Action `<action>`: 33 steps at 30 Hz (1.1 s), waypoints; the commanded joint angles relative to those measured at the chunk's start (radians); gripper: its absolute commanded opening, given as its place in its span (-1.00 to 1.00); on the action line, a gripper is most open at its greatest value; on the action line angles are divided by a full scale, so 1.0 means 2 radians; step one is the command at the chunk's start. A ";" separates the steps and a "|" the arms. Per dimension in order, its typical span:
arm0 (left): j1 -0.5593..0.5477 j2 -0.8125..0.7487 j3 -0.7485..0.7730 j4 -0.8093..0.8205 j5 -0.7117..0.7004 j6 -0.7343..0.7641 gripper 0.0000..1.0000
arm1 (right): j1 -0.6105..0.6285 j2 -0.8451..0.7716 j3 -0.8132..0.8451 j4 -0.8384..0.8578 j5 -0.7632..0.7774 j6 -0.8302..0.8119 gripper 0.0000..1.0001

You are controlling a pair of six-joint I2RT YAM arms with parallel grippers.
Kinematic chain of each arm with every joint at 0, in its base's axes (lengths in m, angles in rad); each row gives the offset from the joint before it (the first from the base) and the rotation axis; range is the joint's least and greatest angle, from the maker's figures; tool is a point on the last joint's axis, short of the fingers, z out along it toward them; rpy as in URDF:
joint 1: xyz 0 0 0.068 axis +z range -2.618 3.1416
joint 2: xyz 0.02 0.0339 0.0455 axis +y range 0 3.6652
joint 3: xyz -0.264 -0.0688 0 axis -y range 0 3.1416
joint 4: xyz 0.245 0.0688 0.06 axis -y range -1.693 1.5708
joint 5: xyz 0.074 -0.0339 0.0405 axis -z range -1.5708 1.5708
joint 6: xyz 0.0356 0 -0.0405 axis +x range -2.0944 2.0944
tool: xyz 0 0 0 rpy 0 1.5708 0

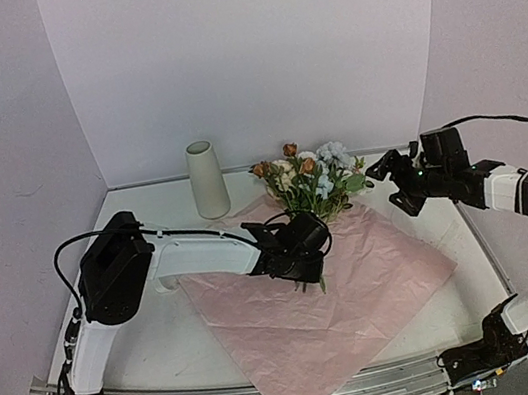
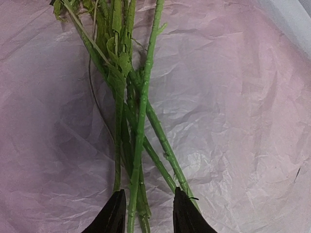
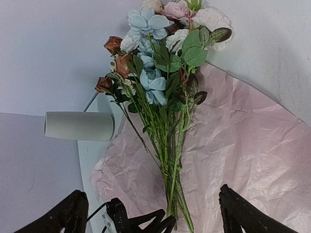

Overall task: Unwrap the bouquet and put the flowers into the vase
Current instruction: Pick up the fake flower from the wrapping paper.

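Left end effector (image 2: 148,194) flanks the flowers' (image 2: 141,121) stems; grip perhaps incomplete; ends cropped.

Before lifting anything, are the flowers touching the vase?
Apart. The top view shows bare table between the vase and the flowers.

The white table (image 1: 154,327) carries a crinkled pink paper sheet (image 1: 361,293), spread flat beneath the left fingers (image 2: 115,216), and a vase (image 1: 206,179) upright beyond them, leftward.
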 commanded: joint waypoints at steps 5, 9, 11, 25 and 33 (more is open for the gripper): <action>0.011 0.013 0.031 -0.027 -0.001 0.005 -0.38 | -0.001 0.048 -0.008 0.041 -0.022 -0.002 0.55; 0.012 -0.004 0.034 -0.027 0.003 0.004 -0.38 | -0.001 0.078 -0.004 0.061 -0.029 0.002 0.20; 0.011 -0.020 0.034 -0.028 0.006 0.007 -0.37 | -0.001 0.095 0.002 0.066 -0.029 0.005 0.15; 0.019 -0.158 -0.040 -0.027 -0.042 -0.014 -0.33 | 0.035 0.230 0.060 0.111 -0.039 0.024 0.03; 0.048 -0.188 -0.081 -0.026 -0.034 -0.031 -0.35 | 0.048 0.305 0.117 0.113 -0.033 0.034 -0.07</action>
